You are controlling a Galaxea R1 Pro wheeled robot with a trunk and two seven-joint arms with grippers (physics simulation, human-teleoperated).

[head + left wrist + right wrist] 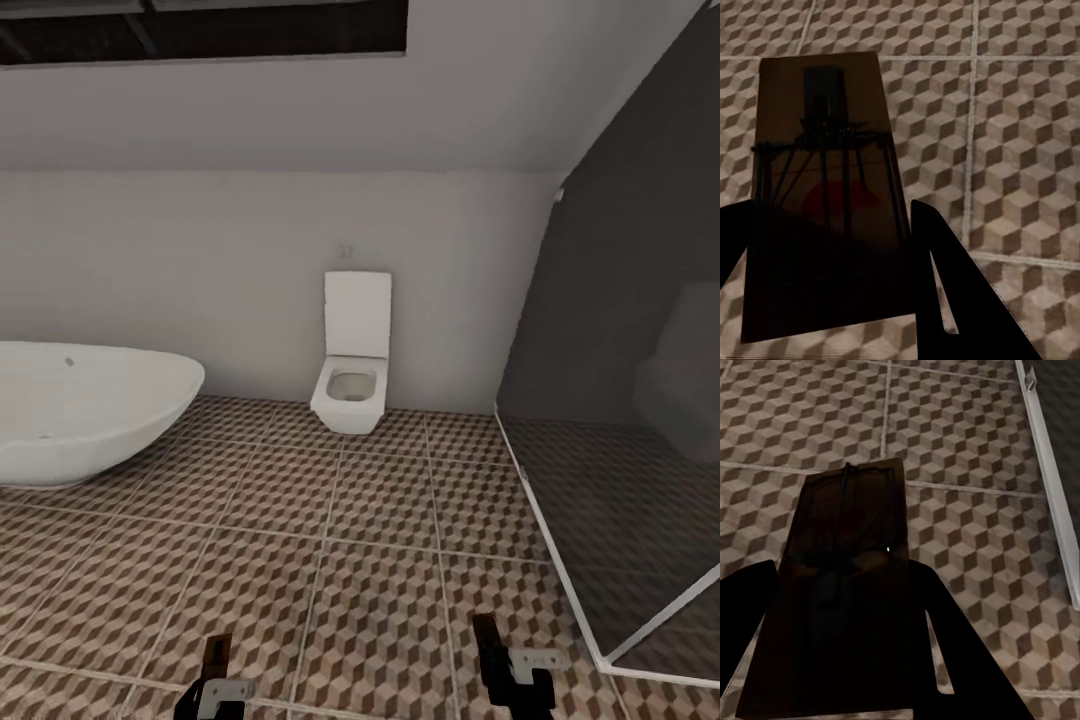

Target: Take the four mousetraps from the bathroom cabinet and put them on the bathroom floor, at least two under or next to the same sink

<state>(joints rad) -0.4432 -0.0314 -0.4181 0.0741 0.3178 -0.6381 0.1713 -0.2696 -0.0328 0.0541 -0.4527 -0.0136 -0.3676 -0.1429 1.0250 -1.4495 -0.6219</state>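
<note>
Each gripper holds one mousetrap above the bathroom floor (380, 560), whose tiles carry a cube pattern. In the left wrist view a brown mousetrap (825, 187) with dark wire parts and a red mark lies between the black fingers of my left gripper (832, 300), which is shut on it. My right gripper (840, 660) is shut on a second, darker mousetrap (847, 585). At the bottom of the head view are the left gripper (215, 690) and the right gripper (510, 670), each with a mousetrap's dark edge sticking forward. The cabinet and the sink are out of view.
A white oval tub (80, 410) stands on the floor at the left. A wall-hung toilet (352, 385) is straight ahead. The dark glass shower enclosure (620, 420), with its white base rail (1050, 472), closes off the right side.
</note>
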